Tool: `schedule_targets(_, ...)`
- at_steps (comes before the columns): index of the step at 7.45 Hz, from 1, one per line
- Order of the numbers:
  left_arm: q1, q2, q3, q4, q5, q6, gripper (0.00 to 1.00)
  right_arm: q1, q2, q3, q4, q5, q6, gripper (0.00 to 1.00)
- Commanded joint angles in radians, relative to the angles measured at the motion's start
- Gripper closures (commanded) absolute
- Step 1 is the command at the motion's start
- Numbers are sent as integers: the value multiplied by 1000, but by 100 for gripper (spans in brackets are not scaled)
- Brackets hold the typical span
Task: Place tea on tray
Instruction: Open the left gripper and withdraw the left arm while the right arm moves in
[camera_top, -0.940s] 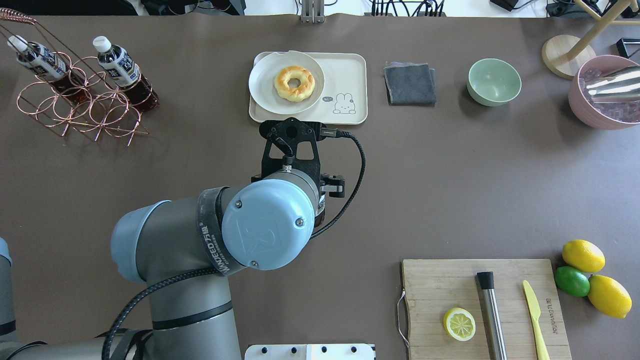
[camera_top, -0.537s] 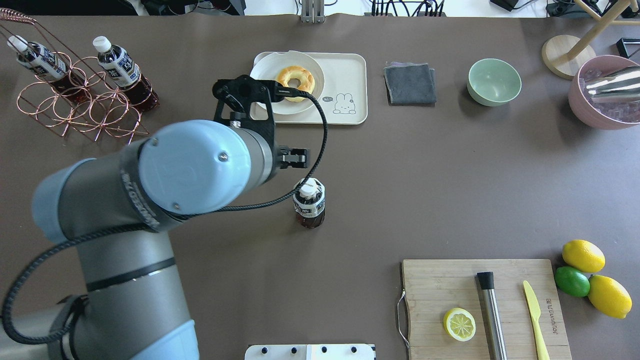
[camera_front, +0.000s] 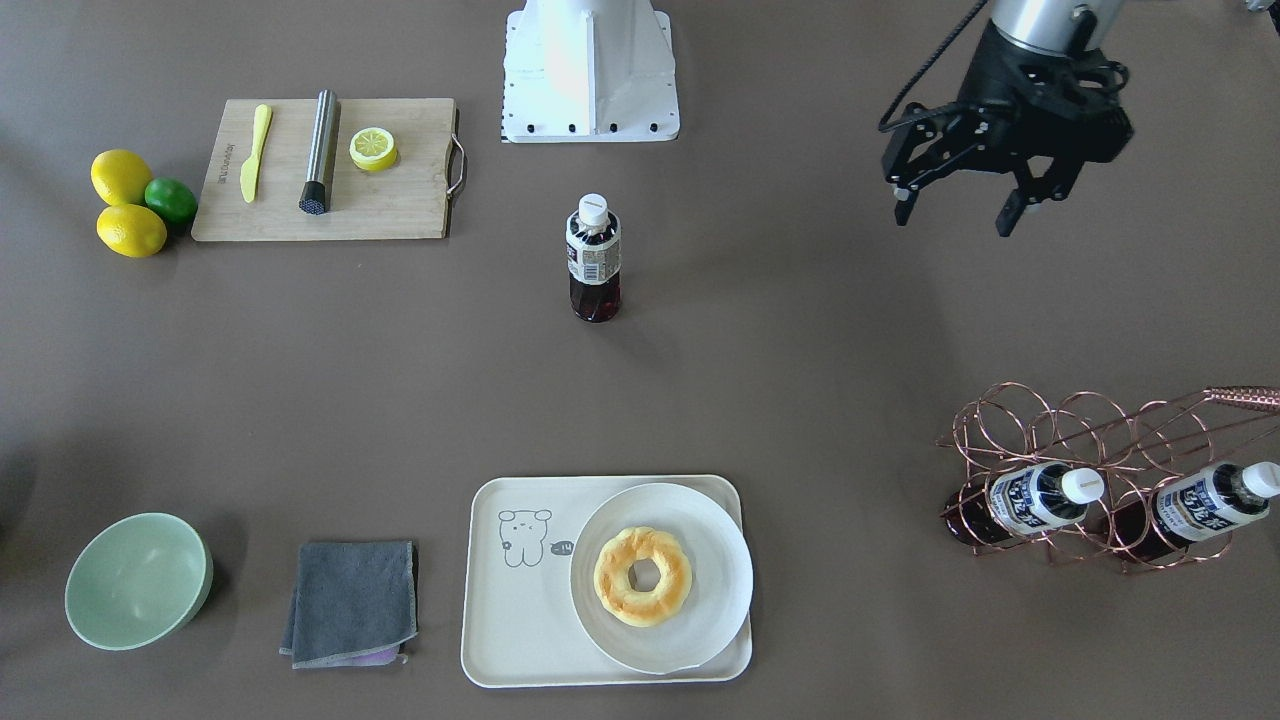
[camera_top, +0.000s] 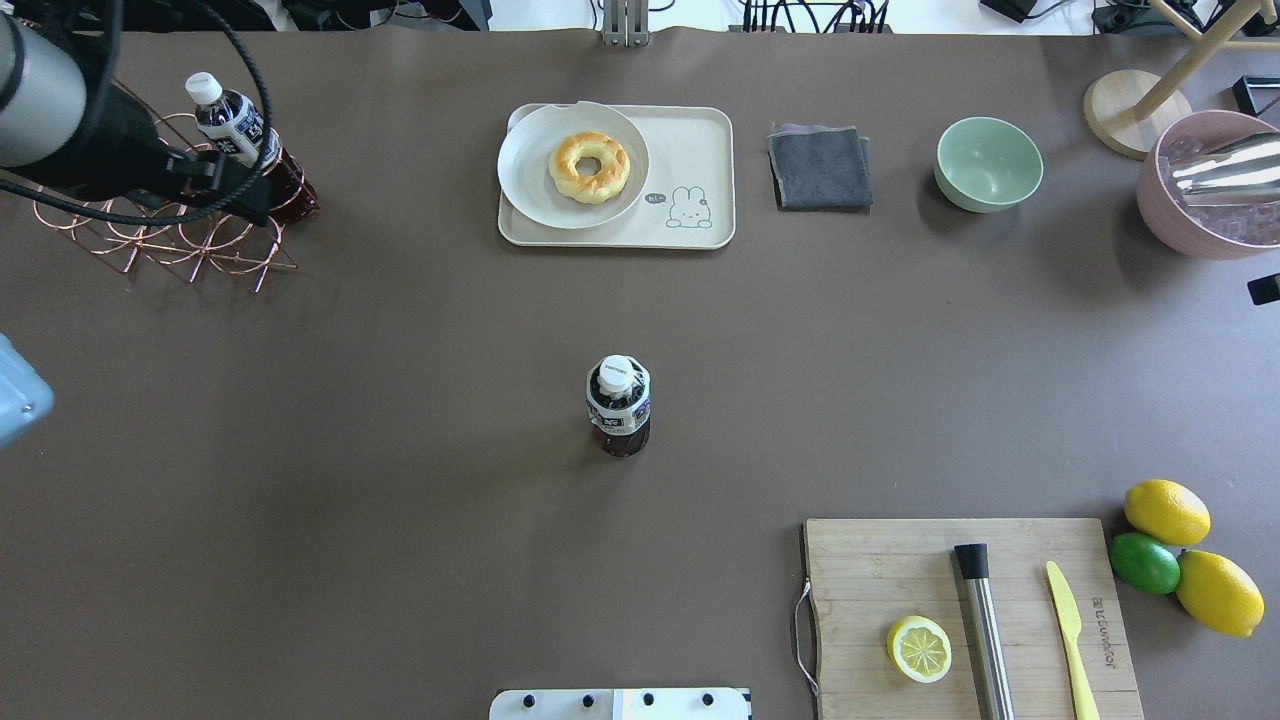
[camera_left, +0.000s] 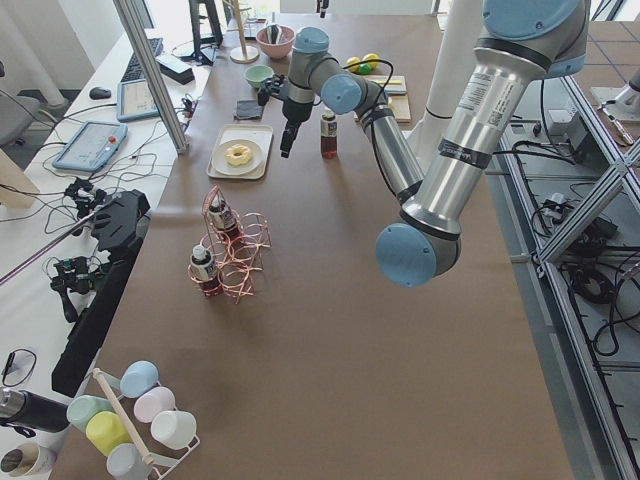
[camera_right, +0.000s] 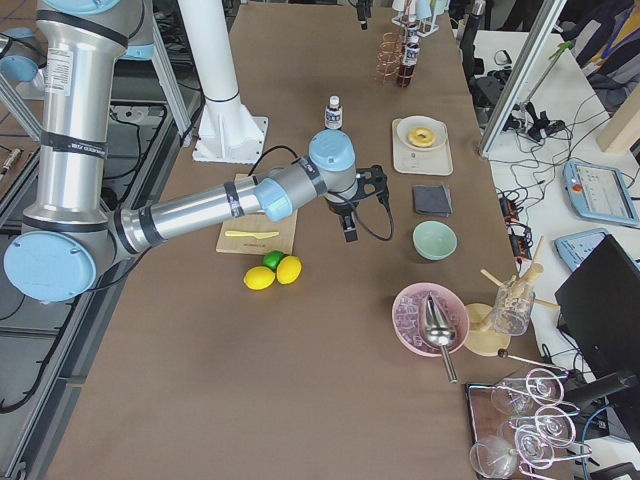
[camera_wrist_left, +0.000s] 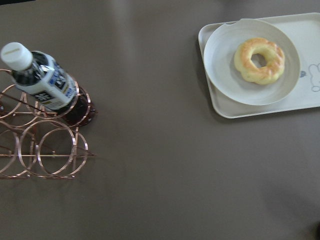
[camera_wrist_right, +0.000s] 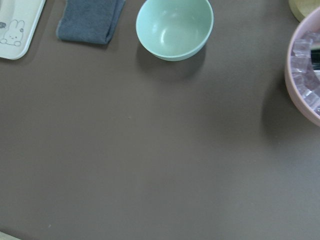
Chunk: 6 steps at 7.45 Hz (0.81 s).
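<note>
The tea bottle (camera_top: 618, 405) with dark drink and a white cap stands upright and alone in the table's middle; it also shows in the front view (camera_front: 594, 258). The cream tray (camera_top: 700, 140) with the drawn bunny lies at the far side and carries a white plate (camera_top: 525, 165) with a donut (camera_top: 590, 167). My left gripper (camera_front: 954, 220) is open and empty, high above the table near the copper rack (camera_top: 170, 215), far from the tea. My right gripper (camera_right: 350, 228) shows only in the side views; it is open.
The rack holds two alike bottles (camera_front: 1040, 497) (camera_front: 1200, 500). A grey cloth (camera_top: 820, 167), green bowl (camera_top: 988, 163) and pink bowl (camera_top: 1200, 185) lie right of the tray. A cutting board (camera_top: 900, 570) with half lemon, steel tool and knife lies front right, by lemons and a lime (camera_top: 1145, 562).
My left arm has swung from above the table's middle to the far left over the rack. The tea bottle it covered now stands free and unmoved.
</note>
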Motion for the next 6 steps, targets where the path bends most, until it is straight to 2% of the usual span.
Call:
schedule_targets(1, -204, 148, 56, -35, -102, 292, 4, -202, 85, 90, -1, -119, 277, 0)
schedule_targets(3, -328, 214, 136, -39, -164, 503, 4, -382, 194, 131, -7, -214, 526, 0)
schedule_targets(4, -376, 225, 188, -64, -200, 579, 3, -500, 257, 135, -13, -312, 642, 0)
schedule_targets(5, -381, 253, 222, -134, -210, 588, 3, -584, 382, 135, -115, -392, 735, 0)
schedule_targets(6, -381, 268, 260, -200, -212, 589, 3, -661, 571, 135, -323, -436, 836, 0)
